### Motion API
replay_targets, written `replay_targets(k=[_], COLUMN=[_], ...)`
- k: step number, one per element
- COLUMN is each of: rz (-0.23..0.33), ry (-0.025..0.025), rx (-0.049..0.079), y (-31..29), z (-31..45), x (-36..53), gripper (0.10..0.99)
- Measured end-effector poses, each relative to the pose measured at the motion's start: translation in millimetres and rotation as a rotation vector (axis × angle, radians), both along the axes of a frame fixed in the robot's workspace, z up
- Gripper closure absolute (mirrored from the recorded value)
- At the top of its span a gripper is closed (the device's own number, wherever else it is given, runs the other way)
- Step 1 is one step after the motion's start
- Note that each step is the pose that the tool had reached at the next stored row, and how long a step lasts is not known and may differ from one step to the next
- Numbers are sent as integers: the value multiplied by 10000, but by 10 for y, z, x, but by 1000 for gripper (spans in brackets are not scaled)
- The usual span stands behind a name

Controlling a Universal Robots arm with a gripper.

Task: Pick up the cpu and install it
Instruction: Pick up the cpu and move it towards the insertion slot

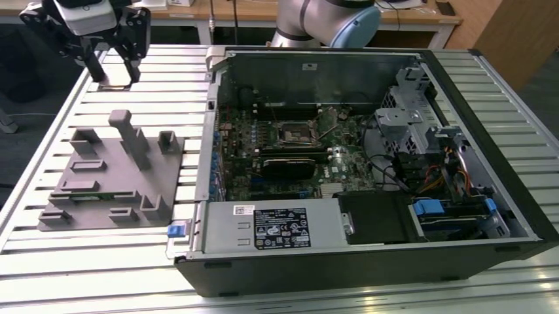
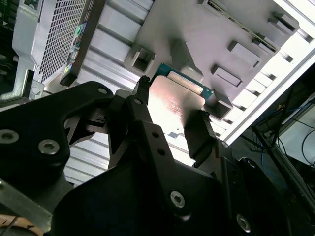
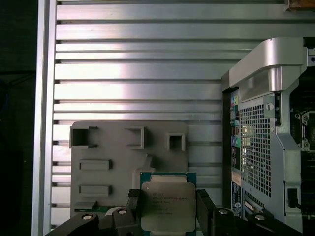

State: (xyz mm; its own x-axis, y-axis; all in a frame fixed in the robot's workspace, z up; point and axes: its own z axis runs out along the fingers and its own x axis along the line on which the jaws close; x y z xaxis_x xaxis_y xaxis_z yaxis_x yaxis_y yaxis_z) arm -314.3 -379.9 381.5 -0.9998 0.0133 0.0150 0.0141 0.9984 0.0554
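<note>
The cpu [image 3: 167,206] is being held, clamped on two opposite edges, by the gripper [image 1: 114,81] in the upper left of the exterior view, above the slatted table [image 1: 88,261] beyond the grey tray [image 1: 105,157]. It is looking light, stiff and likely fragile underneath, so the edges are looking like the safest grip.

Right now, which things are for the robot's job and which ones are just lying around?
For the job:
the cpu, pinched in the gripper
the cpu socket inside the open computer case

Just lying about:
the grey tray
the green memory stick lying in it
the slatted metal table
</note>
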Motion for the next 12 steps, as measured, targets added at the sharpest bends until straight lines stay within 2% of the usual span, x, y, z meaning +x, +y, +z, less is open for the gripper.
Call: replay_targets(k=[12], rz=[0], ry=[0], rx=[1], y=[0], z=[0], x=[111], gripper=[545])
